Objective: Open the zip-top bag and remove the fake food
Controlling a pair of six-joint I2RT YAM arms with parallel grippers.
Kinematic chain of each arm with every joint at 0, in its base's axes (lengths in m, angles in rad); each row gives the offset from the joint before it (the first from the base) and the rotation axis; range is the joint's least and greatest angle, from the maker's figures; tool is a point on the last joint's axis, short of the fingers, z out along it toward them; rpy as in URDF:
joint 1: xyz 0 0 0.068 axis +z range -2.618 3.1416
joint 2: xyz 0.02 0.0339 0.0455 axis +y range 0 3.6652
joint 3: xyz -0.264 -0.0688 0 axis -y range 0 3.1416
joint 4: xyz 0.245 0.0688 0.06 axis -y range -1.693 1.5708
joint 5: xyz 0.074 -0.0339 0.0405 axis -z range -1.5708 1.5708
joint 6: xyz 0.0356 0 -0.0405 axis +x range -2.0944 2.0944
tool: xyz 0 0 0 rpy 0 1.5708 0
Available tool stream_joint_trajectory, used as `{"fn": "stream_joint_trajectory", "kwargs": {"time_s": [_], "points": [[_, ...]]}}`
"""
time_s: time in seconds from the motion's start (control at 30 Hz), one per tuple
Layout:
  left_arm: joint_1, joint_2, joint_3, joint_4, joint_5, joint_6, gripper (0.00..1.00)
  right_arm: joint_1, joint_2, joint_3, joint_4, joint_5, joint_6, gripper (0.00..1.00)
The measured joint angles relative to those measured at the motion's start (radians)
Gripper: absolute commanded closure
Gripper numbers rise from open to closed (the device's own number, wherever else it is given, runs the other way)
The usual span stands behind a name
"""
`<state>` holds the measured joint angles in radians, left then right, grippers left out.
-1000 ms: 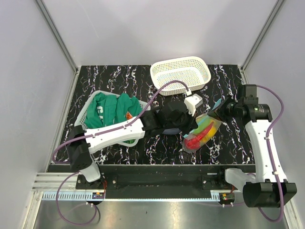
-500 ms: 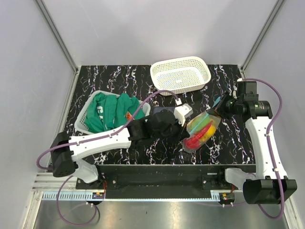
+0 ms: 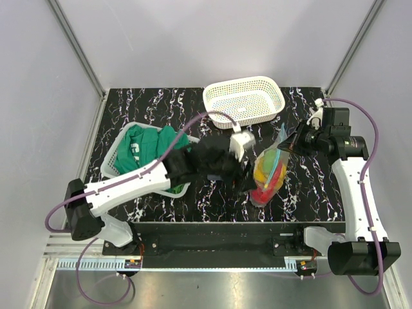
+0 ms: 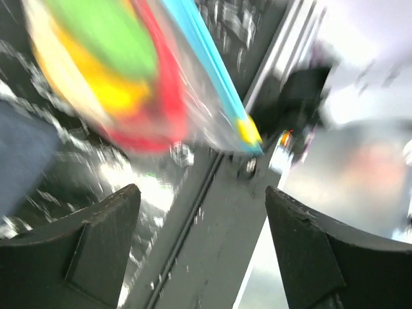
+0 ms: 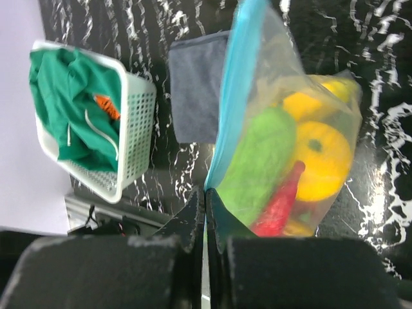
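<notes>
The zip-top bag [image 3: 269, 168] hangs nearly upright, its bottom on the table. My right gripper [image 5: 206, 193] is shut on one end of its teal zip strip [image 5: 237, 84]. Through the clear plastic I see the fake food: a green piece [image 5: 257, 161], a yellow piece [image 5: 320, 154] and a red chili [image 5: 280, 205]. My left gripper [image 4: 203, 244] is open with nothing between its fingers [image 4: 90, 244]. It hangs just left of the bag [image 4: 129, 71], near the table's front edge. In the top view the right gripper [image 3: 288, 145] holds the bag's top and the left gripper [image 3: 246, 179] sits beside its lower left.
A white basket [image 3: 244, 100] stands at the back of the table. Another white basket [image 5: 138, 129] on the left holds green clothing [image 3: 145, 149]. A dark blue folded cloth [image 5: 196, 87] lies between that basket and the bag. The table's front rail [image 4: 212, 212] lies below the left gripper.
The left gripper has opened and shifted left and nearer, off the bag's mouth. The right gripper has lifted the zip end, so the bag now hangs more upright.
</notes>
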<state>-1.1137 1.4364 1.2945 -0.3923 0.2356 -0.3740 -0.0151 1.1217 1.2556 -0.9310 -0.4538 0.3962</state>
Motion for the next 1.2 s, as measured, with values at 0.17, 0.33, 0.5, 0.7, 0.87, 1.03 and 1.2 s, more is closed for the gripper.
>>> {"fn": "stream_joint_trajectory", "kwargs": {"time_s": [0.17, 0.33, 0.5, 0.7, 0.87, 1.03, 1.2], "points": [[0.13, 0.058, 0.204, 0.002, 0.089, 0.0, 0.28, 0.0, -0.006, -0.015, 0.014, -0.07, -0.047, 1.0], [0.151, 0.177, 0.356, 0.001, 0.143, -0.011, 0.31, 0.0, -0.013, -0.016, 0.013, -0.1, -0.052, 1.0], [0.127, 0.293, 0.388, -0.015, 0.13, -0.04, 0.34, 0.0, -0.028, -0.016, 0.009, -0.106, -0.036, 1.0], [0.072, 0.332, 0.388, -0.047, 0.01, -0.075, 0.44, 0.0, -0.036, -0.016, 0.009, -0.107, -0.013, 1.0], [0.045, 0.333, 0.412, -0.051, -0.036, -0.096, 0.43, 0.0, -0.036, -0.016, 0.008, -0.107, -0.001, 1.0], [0.046, 0.341, 0.44, -0.054, -0.063, -0.106, 0.48, 0.0, -0.041, -0.016, 0.006, -0.107, 0.004, 1.0], [0.046, 0.373, 0.458, -0.057, -0.084, -0.111, 0.58, 0.0, -0.048, -0.016, 0.006, -0.107, 0.006, 1.0]]}}
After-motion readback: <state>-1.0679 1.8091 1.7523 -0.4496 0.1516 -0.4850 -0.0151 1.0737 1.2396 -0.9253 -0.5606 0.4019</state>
